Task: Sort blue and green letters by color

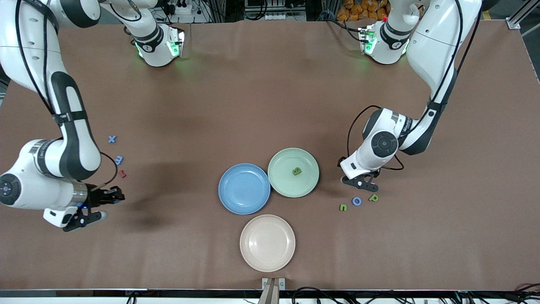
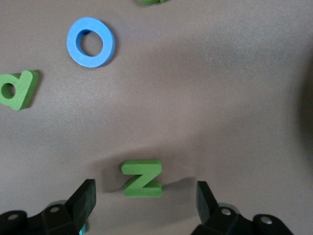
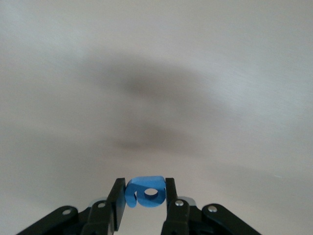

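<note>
In the front view the left gripper (image 1: 359, 182) hangs low over the brown table (image 1: 261, 93) just beside the pale green plate (image 1: 293, 172), which already carries one olive green letter (image 1: 297, 171) — a sign that green pieces collect there, with the blue plate (image 1: 244, 188) touching it for the blues and a beige plate (image 1: 267, 242) nearer the camera. A blue ring-shaped letter (image 1: 357, 201) and two more green letters (image 1: 373, 197) (image 1: 343, 207) lie near that gripper. Toward the right arm's end, the right gripper (image 1: 112, 198) is up over bare table, with a blue X (image 1: 112, 139), a blue 3-like letter (image 1: 119, 160) and a small dark red letter (image 1: 122, 173) on the table. The left wrist view shows the fingers spread wide around a green Z-shaped letter (image 2: 142, 178) — probably lined up for a pinch. The right wrist view shows jaws clamped on a curled blue letter (image 3: 145, 192), likely bound for the blue plate.
</note>
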Available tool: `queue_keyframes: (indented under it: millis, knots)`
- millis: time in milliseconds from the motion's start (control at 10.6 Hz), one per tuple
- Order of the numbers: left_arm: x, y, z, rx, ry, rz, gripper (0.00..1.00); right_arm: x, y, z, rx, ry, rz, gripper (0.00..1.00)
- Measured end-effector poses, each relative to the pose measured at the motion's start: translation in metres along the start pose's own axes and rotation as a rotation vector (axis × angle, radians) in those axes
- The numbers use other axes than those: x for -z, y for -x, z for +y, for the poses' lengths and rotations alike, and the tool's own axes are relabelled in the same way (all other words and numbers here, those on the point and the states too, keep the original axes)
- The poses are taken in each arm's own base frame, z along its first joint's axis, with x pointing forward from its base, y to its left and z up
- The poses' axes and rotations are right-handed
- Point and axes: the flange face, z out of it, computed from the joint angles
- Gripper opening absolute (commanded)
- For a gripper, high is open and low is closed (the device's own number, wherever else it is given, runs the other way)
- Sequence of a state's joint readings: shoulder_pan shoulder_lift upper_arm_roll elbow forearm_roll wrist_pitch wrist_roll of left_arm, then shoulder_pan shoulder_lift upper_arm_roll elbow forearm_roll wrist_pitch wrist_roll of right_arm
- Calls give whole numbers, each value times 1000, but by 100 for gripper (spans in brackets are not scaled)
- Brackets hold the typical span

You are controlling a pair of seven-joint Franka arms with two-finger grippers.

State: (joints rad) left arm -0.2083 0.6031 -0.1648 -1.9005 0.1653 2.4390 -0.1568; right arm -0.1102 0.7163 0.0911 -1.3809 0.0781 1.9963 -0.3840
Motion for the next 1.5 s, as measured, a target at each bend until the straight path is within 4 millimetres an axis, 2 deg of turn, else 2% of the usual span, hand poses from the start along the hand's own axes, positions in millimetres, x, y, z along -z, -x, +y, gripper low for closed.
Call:
queue_keyframes:
  millis: [94,188,282,376,564,752,846,940,1129,1223,1317,1411,1505]
  knots:
    - [-3,2,0,-1,1,1,73,2,-10,-25,-34,-24,8,0]
    - [-6,4,0,0,4,7,52,1,-17,-48,-74,-48,12,0]
    - [-8,6,-3,4,6,11,21,0,-23,-71,-125,-68,11,0]
    - [-8,6,-5,8,7,17,0,-2,-28,-97,-186,-83,5,0]
    - [-3,5,-8,11,6,25,0,-12,-40,-161,-275,-157,-6,0]
    - [-1,4,-8,18,8,35,0,-20,-54,-212,-329,-225,57,0]
    - [6,-1,-1,31,19,62,0,-26,-59,-233,-365,-236,95,0]
    - [25,-10,19,38,44,101,0,-35,-61,-258,-413,-244,118,0]
    - [76,-31,77,91,166,176,0,-60,-60,-311,-488,-257,156,99]
    - [91,-36,101,109,204,193,2,-73,-57,-322,-502,-258,162,100]
    - [96,-37,131,128,225,196,59,-84,-54,-323,-529,-257,156,100]
    - [91,-36,161,160,241,181,91,-91,-53,-318,-551,-252,146,100]
    - [76,-35,180,193,251,158,100,-95,-51,-310,-566,-247,141,100]
